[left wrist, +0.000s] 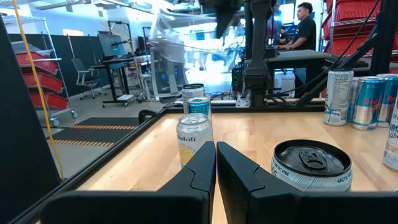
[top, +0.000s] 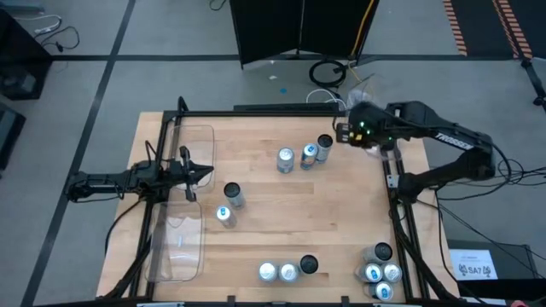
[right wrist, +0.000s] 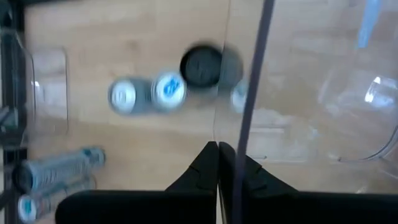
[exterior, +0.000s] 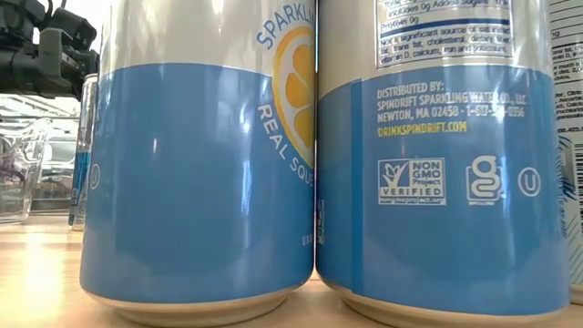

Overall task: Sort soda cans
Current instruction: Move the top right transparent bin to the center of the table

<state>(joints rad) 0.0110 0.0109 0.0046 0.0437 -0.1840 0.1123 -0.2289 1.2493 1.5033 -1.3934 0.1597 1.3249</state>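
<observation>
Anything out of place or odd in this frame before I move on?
Two soda cans stand right against the low camera and block its view. The right gripper seems shut on the thin wall of a clear tray, held above the table, not on a can. No can looks tipped or spilled.

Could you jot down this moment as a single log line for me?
left tool: shut, empty, beside tray | right tool: shut on clear tray edge | soda cans: unsorted
</observation>
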